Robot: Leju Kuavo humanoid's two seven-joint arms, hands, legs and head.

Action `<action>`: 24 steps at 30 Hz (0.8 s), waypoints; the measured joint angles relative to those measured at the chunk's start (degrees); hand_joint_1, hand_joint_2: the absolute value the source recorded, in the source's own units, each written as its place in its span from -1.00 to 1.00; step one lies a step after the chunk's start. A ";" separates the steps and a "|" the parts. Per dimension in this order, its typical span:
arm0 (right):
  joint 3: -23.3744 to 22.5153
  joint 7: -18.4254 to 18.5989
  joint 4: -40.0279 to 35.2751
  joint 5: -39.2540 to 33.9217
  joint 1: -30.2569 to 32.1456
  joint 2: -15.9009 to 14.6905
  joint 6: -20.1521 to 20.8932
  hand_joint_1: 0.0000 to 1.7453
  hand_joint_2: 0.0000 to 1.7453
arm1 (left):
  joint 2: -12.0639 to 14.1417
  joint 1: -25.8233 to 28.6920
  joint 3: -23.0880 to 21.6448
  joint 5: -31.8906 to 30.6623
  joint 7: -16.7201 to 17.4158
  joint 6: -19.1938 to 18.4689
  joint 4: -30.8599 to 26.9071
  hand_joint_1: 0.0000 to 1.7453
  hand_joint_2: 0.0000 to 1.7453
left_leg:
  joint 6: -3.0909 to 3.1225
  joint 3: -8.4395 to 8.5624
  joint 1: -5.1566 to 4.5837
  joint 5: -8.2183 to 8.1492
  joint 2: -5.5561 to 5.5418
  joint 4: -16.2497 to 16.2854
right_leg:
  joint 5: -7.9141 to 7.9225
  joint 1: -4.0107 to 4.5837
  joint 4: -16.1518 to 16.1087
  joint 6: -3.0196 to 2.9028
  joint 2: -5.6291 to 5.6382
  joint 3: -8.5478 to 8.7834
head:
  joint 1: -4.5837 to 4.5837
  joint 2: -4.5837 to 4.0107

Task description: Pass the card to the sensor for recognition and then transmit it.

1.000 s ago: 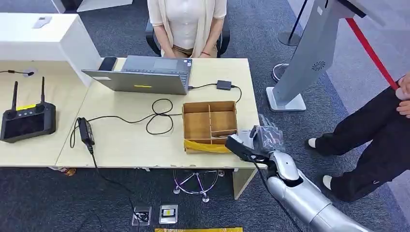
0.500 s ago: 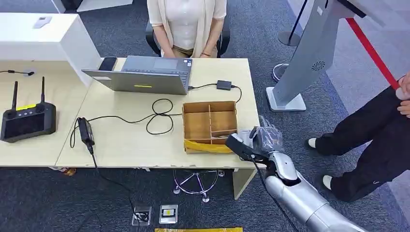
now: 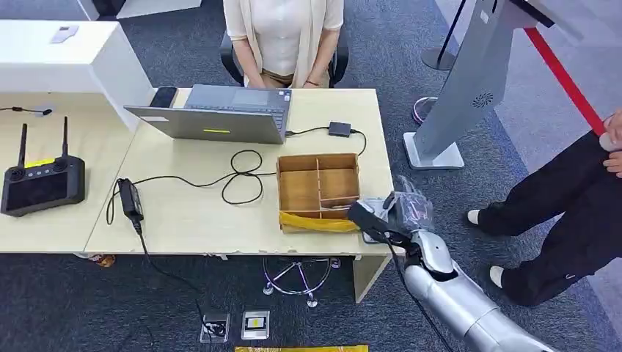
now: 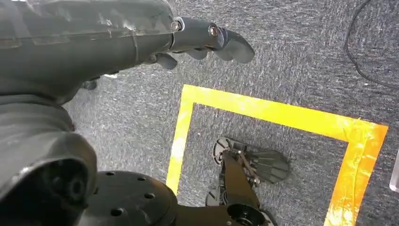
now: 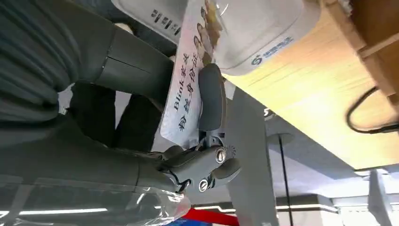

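The right robot hand (image 3: 400,214) sits at the table's (image 3: 191,213) right front corner, at about 4 o'clock from the divided wooden tray (image 3: 318,188). In the right wrist view its thumb (image 5: 211,96) presses the card (image 5: 188,80) against the fingers behind it, so this hand is clamped on the card. The card stands edge-on to the table, and its far end reaches over a pale, rounded sensor (image 5: 244,28) that lies flat on the table beside the tray. Whether card and sensor touch cannot be told.

The left robot hand (image 4: 141,33) hangs by the robot's side over the carpet and a yellow floor marking (image 4: 282,117). Its fingers curl loosely and hold nothing.

The card looks thin, light and fairly stiff, with a glossy printed face. It will probably flex a little and could slide out if the pinch loosens. The present hold is near one short end, which leaves most of the card free to present to the sensor. That seems the right place. A hold nearer the middle would cover more of the face, and a lighter pinch on such a smooth surface risks a slip during the handover.

A seated person (image 3: 282,37) is at 12 o'clock behind the laptop (image 3: 220,114), and another person (image 3: 565,213) stands at 3 o'clock. Either may be the one to receive the card.
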 joint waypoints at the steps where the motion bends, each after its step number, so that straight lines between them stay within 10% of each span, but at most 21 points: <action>1: -0.28 0.28 0.22 -0.04 0.13 0.00 0.09 1.00 1.00 | 0.00 0.02 0.00 -0.07 0.00 0.00 0.00 -1.00 -1.00 | 0.00 0.00 0.00 0.00 0.00 0.00 | 0.00 0.00 0.00 0.00 0.00 0.01 | -0.02 0.00; 24: -2.75 1.05 2.14 -2.03 1.33 -0.57 -0.90 1.00 1.00 | 0.02 0.11 0.00 -1.07 -0.35 -0.85 0.00 -1.00 -1.00 | 0.00 0.12 0.00 0.00 0.01 0.01 | 0.01 0.00 -0.01 0.00 0.00 0.13 | -0.02 0.00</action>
